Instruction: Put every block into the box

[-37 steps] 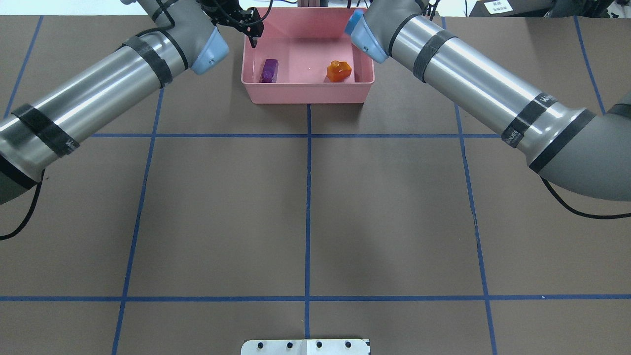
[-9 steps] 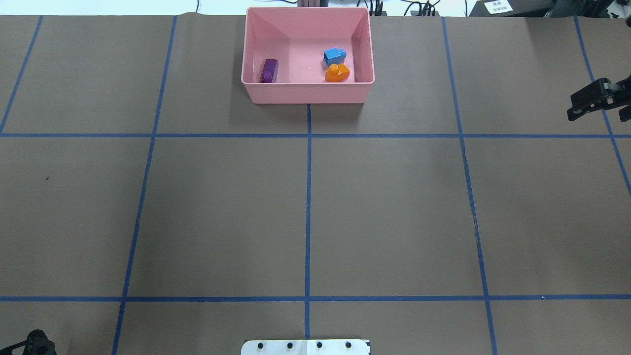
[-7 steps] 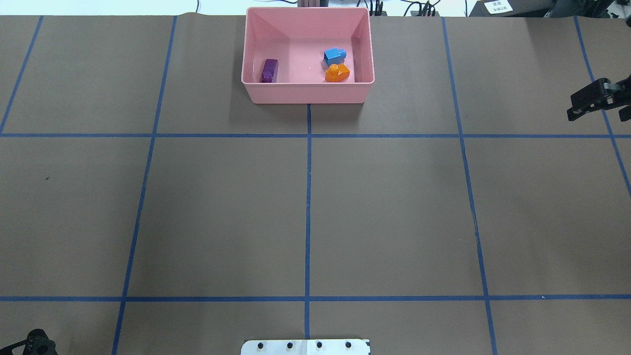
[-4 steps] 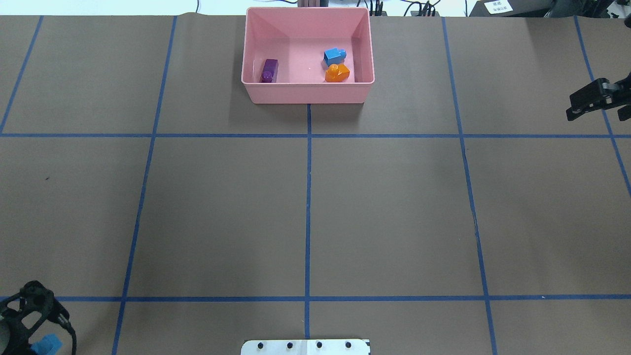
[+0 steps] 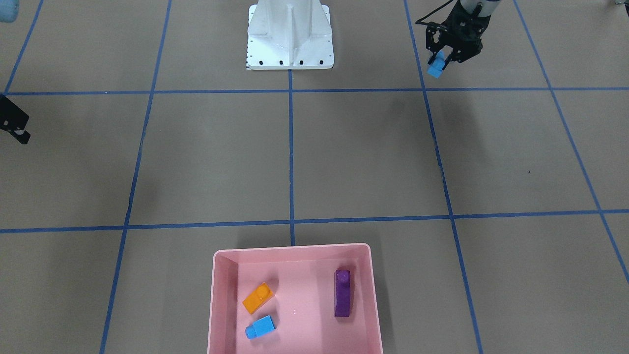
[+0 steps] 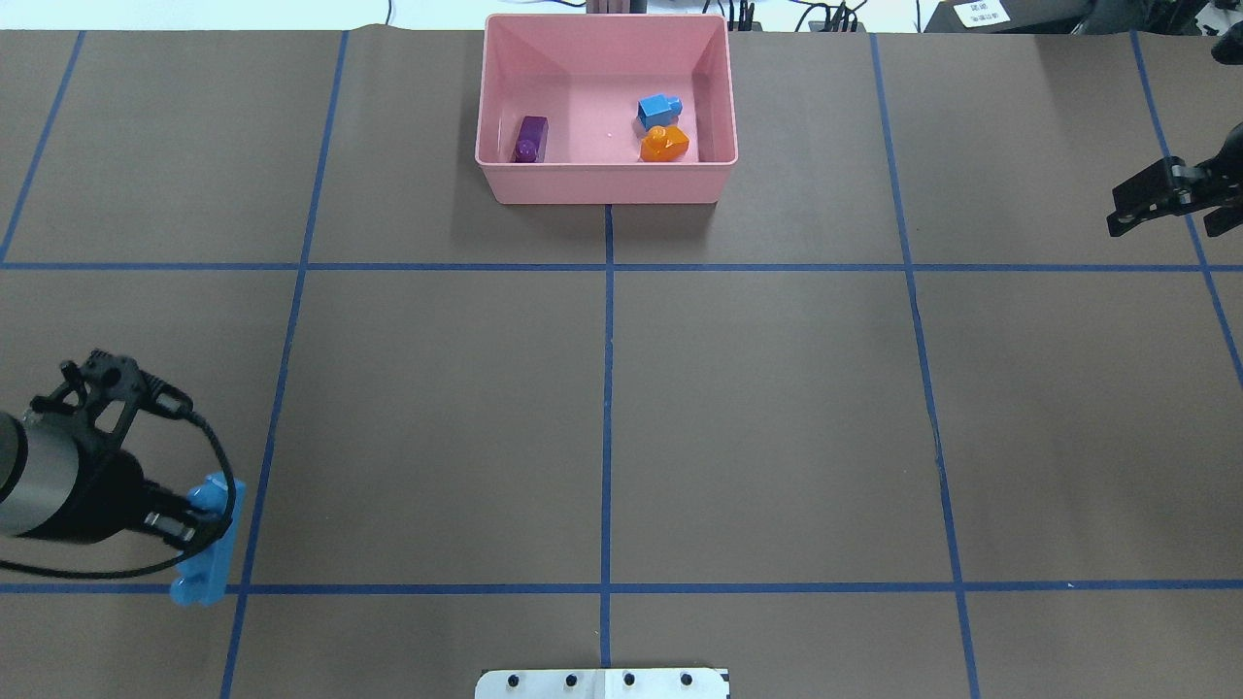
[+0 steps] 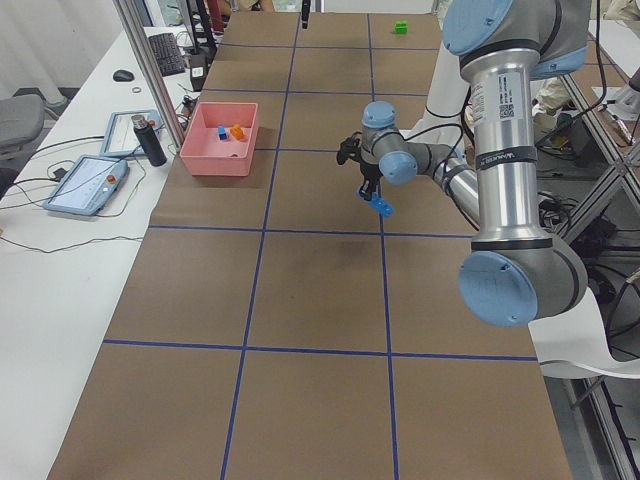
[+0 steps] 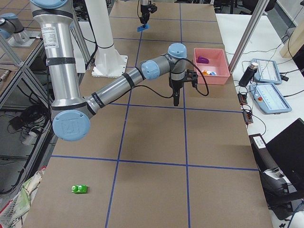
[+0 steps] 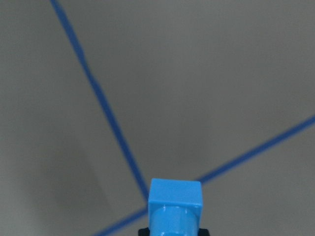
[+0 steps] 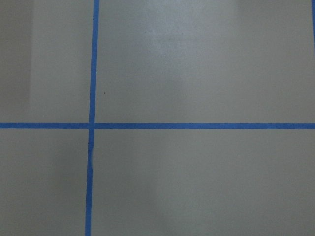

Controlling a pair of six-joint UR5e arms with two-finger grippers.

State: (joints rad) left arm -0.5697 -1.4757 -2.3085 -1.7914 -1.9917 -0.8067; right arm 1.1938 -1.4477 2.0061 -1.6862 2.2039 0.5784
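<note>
On the table (image 6: 777, 408), the pink box (image 6: 607, 184) holds the purple brick (image 6: 530, 138), orange brick (image 6: 664, 144) and small blue cube (image 6: 659, 110). Right gripper (image 6: 1165, 218): jaws apart, empty. Left gripper (image 6: 199, 510): jaws clamped on the long blue brick (image 6: 209, 558), aloft. Green brick (image 8: 79, 189) lies on the table, far off.

Work surface: a table (image 6: 777, 388) covered in brown sheeting and divided into large squares by blue tape lines (image 6: 607, 388). The sheeting lies flat.

One long side is bordered by a white bench (image 7: 40, 300). On it are two tablets (image 7: 88, 182), a keyboard (image 7: 165, 52), a mouse (image 7: 122, 75), a dark bottle (image 7: 150, 140) standing upright, and loose cables (image 7: 55, 240). An aluminium frame post (image 7: 150, 60) rises at the bench edge.

A grey chair (image 7: 18, 110) stands beyond the bench.

Lighting is even and from above, and the shadows on the sheeting are soft.
</note>
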